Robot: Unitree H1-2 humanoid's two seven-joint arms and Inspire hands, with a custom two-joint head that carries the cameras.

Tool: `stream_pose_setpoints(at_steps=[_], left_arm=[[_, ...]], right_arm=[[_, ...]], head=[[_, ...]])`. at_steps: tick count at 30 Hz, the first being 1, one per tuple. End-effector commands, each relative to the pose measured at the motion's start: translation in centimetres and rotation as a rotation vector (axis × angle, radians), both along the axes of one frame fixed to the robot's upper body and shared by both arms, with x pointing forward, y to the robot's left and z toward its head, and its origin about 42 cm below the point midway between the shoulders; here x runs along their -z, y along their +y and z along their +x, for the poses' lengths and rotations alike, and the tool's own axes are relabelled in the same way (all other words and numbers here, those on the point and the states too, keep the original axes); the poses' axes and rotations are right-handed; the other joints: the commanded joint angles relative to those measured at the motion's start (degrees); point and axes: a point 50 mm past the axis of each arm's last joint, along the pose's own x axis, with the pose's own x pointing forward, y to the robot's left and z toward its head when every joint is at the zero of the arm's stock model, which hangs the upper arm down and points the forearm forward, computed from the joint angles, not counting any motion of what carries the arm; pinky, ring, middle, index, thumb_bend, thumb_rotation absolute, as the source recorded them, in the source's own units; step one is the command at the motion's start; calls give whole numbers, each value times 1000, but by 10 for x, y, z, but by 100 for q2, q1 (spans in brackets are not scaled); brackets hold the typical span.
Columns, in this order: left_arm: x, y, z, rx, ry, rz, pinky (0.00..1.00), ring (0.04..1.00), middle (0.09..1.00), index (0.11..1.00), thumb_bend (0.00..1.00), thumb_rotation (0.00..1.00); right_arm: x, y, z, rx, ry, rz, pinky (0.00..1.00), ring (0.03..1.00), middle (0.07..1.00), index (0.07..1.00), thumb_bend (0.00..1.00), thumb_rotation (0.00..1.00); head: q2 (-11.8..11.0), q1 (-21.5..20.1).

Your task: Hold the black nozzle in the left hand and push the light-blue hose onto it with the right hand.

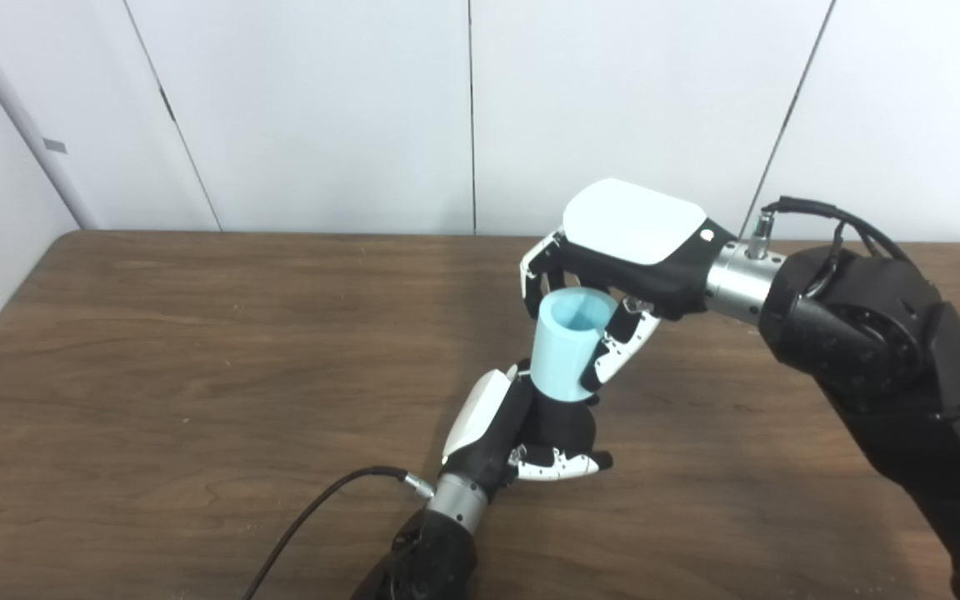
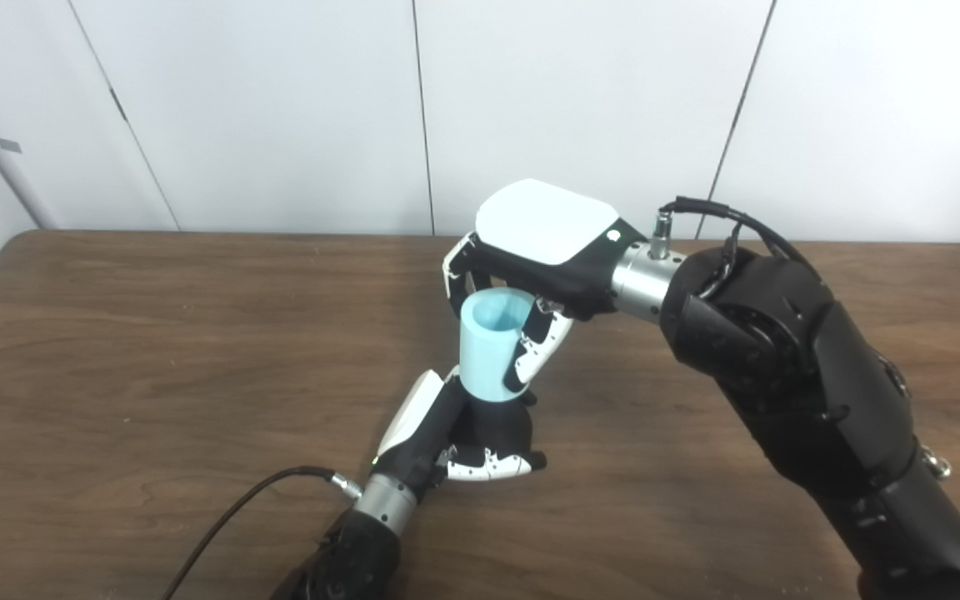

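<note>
- The light-blue hose (image 1: 567, 350) stands nearly upright above the middle of the counter (image 1: 197, 375), open end up, its lower end sunk into the grasp of the left robot hand (image 1: 522, 437).
- The black nozzle cannot be made out apart from the dark fingers beneath the hose; it is presumably inside that hand, with the hose's lower end already over or against it.
- The step in hand looks like the push itself, late in the task. How far the hose is seated is hidden.
- Next move, as I judge it: a straight press down along the hose's axis while the left holds firm; a tilt could jam or slip it.
- The right robot hand (image 1: 613, 267) wraps the hose's upper part, fingers curled behind, thumb on the near side.
- The left robot hand is partly closed just below the hose.
</note>
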Motion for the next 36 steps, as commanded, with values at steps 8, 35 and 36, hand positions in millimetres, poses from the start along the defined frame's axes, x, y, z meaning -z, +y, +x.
stream_pose_setpoints(at_steps=[8, 35, 36], left_arm=[[21, 5, -14, -8, 72, 28, 1000, 839, 778, 488, 511, 71], [23, 5, -14, -11, 73, 25, 1000, 846, 778, 488, 511, 71], [23, 5, -14, -10, 74, 24, 1000, 846, 778, 488, 511, 71]], right_arm=[[-6, 7, 0, -14, -36, -41, 148, 235, 470, 481, 531, 0], [-4, 8, -3, -23, -58, -62, 265, 344, 426, 524, 524, 1], [-4, 7, -5, -13, -55, -55, 266, 345, 426, 525, 524, 1]], head=[[14, 3], [17, -13], [20, -14]])
